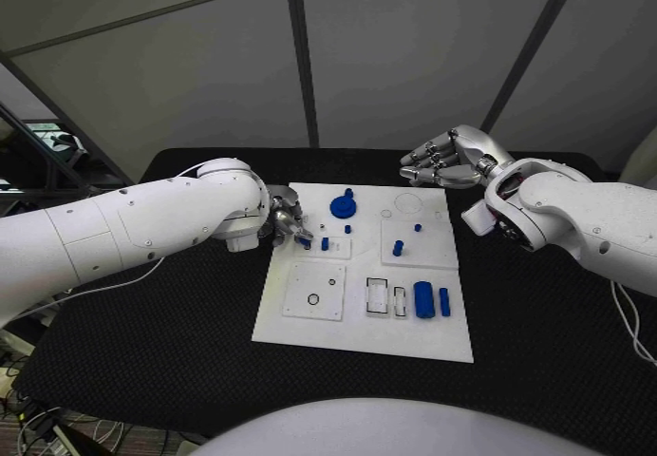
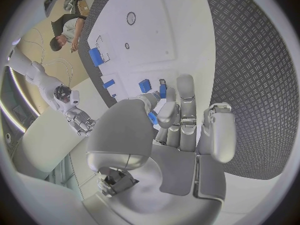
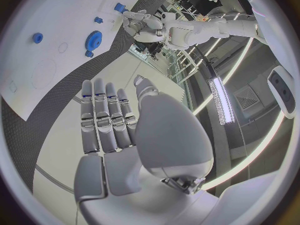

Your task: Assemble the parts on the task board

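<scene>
**Q:** Head view, the black table (image 1: 164,361): where do things stand?

**A:** The white task board (image 1: 363,337) lies in the middle. Blue parts are spread over it: a gear-shaped piece (image 1: 344,204) toward the far edge, small pegs (image 1: 399,248) near the centre, a cylinder (image 1: 424,299) and a slim bar (image 1: 445,301) side by side on the robot's right half.

**Q:** And the left hand?

**A:** The left hand (image 1: 287,224) is at the board's left edge, fingers curled in. In the left wrist view its fingertips (image 2: 164,115) close round a small blue part (image 2: 153,118), pinched well above the board's surface.

**Q:** The right one?

**A:** The right hand (image 1: 445,159) is raised beyond the board's far right corner, well apart from it. In the right wrist view its fingers (image 3: 103,117) are stretched out straight, side by side, with nothing in them.
</scene>
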